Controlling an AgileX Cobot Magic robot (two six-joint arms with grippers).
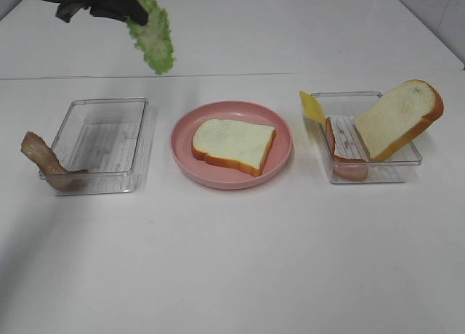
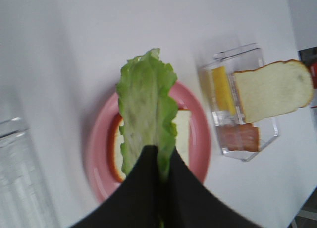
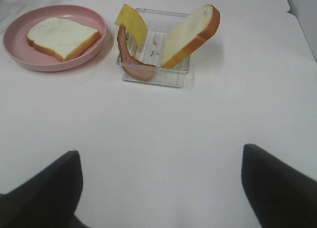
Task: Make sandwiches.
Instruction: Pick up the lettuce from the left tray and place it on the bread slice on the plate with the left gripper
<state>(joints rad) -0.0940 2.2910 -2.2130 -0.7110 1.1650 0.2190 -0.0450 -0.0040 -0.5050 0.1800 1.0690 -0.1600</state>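
While the left gripper clamps the lettuce leaf aloft, slightly left of and behind the pink plate, and the right gripper hangs agape and empty (just waiting), this layering step, I reckon, wants a centred descent onto the bread slice on that plate.

High overview, wrist views, shared plate
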